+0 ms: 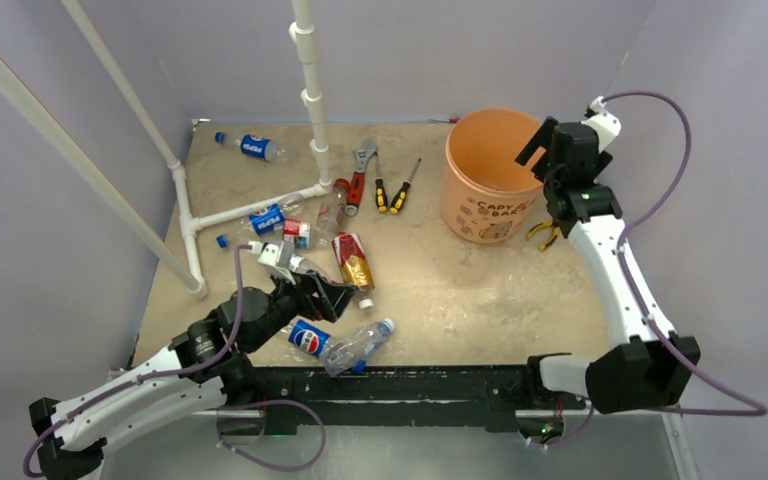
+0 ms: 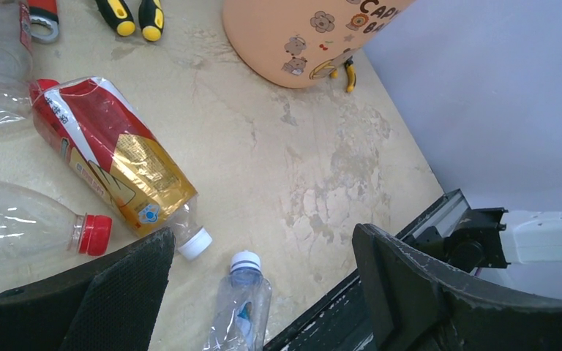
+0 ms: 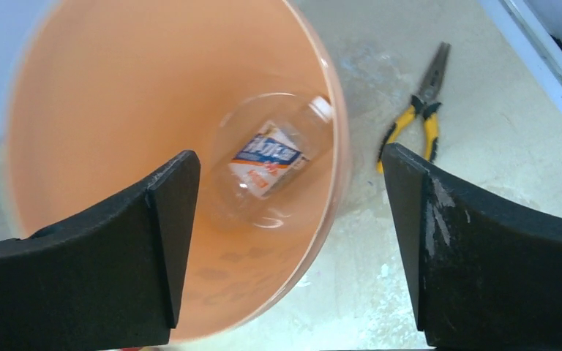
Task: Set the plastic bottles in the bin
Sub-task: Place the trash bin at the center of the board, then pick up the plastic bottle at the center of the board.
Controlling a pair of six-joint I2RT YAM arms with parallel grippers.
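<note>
A clear bottle (image 3: 271, 157) with a blue-and-white label is inside the orange bin (image 3: 102, 88) at the far right of the worktop (image 1: 460, 290), directly below the right hand (image 3: 289, 153), whose fingers stand wide apart and empty over the rim. At the near left, a red-and-gold bottle (image 2: 117, 168), a red-capped bottle (image 2: 29, 227) and a pale-capped bottle (image 2: 241, 300) lie beneath the left hand (image 2: 260, 245), which is also spread and holds nothing. Yellow-handled pliers (image 3: 417, 110) lie just right of the bin.
</note>
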